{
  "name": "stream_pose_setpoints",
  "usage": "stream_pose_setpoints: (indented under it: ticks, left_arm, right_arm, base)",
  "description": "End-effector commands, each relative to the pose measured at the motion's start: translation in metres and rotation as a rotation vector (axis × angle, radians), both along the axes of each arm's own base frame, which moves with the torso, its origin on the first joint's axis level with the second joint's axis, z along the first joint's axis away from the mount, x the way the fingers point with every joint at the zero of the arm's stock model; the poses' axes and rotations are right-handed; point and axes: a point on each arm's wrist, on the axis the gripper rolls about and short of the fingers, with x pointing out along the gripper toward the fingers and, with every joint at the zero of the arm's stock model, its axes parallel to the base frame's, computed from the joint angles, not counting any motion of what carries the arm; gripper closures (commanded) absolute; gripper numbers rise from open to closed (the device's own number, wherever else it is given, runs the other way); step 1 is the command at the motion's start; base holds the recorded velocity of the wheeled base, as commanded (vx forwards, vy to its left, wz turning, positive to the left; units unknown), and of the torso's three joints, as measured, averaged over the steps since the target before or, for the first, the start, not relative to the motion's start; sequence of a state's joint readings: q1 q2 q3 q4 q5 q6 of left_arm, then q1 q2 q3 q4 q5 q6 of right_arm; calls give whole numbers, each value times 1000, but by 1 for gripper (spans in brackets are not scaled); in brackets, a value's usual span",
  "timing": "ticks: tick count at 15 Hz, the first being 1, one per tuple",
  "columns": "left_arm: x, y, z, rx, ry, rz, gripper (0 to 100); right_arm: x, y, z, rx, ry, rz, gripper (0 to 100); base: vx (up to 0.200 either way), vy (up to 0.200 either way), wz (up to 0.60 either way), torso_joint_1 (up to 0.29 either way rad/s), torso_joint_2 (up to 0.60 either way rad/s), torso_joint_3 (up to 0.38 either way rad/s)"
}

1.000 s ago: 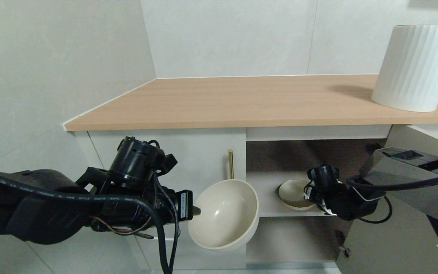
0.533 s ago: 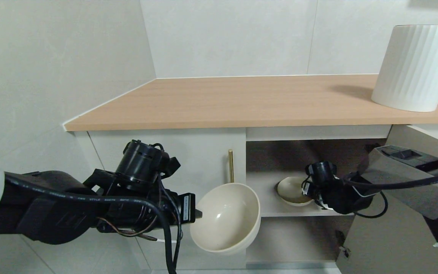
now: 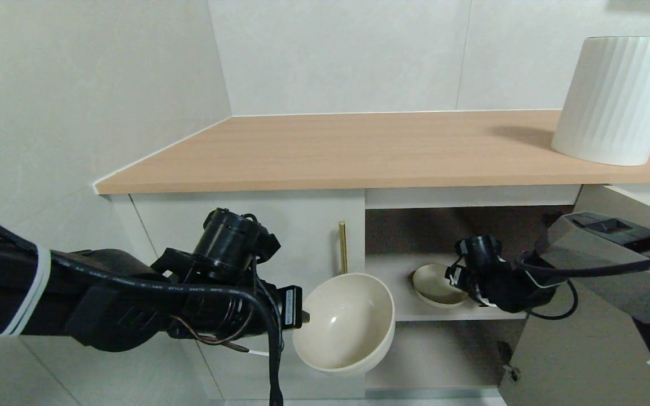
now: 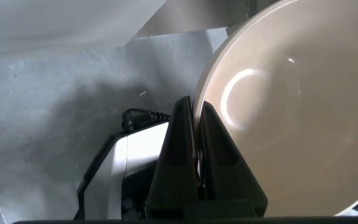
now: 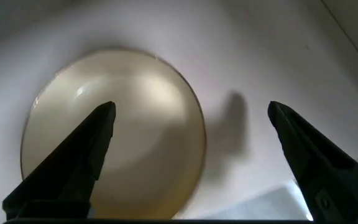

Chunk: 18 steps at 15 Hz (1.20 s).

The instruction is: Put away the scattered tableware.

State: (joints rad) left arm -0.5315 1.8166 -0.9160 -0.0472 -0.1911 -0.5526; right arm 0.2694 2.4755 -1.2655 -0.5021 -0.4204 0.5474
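- A light wooden table (image 3: 359, 146) runs across the middle of the head view, with white cabinets beneath it and pale tiled walls behind
- The black left arm stretches from the lower left towards the centre, and the left gripper (image 3: 304, 317) sits low in the frame, just left of centre
- Its fingers (image 4: 179, 143) are pinched tight on the rim of a large cream bowl (image 3: 347, 321); the left wrist view shows the rim clamped between them, one finger inside and one outside
- The large cream bowl hangs in the air at lower centre, tilted so its hollow faces the camera, in front of the closed cabinet door (image 3: 280, 220) and the lower end of a brass handle (image 3: 342, 242)
- Right of centre the cabinet stands open, its open door (image 3: 573, 361) swung out at the lower right
- A small bowl (image 3: 435, 285) rests on the shelf (image 3: 392, 270) inside the open cabinet, to the right of the large cream bowl and apart from it
- The right gripper (image 3: 455, 279) reaches into the cabinet from the right, just beside the small bowl
- In the right wrist view its fingers (image 5: 73, 168) are spread wide and grasp nothing, with the small bowl on the shelf beyond them; whether they touch it is unclear
- A tall white ribbed container (image 3: 618, 101) stands on the table in the upper right
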Motion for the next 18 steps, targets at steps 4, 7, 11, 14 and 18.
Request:
stream_pose_setpoints:
  ticks: [4, 7, 11, 14, 18]
  left_arm:
    - [0, -18, -15, 175, 32, 40, 100]
    - [-2, -33, -35, 323, 5, 78, 100]
    - [-7, -39, -39, 355, -2, 57, 100]
    - [-13, -42, -37, 365, -14, 21, 100]
    - [-21, -46, -33, 361, -29, -8, 100]
  right_arm:
    - [-96, 26, 101, 123, 84, 317, 0]
    - [-154, 42, 153, 200, 182, 551, 0]
    - [-204, 66, 169, 188, 242, 764, 0]
    - [-212, 77, 161, 162, 272, 817, 0]
    - [-210, 92, 140, 132, 336, 837, 0]
  base:
    - [0, 0, 0, 0, 0, 0]
    - [0, 0, 0, 0, 0, 0]
    - [0, 0, 0, 0, 0, 0]
    - [0, 0, 0, 0, 0, 0]
    - [0, 0, 0, 0, 0, 0]
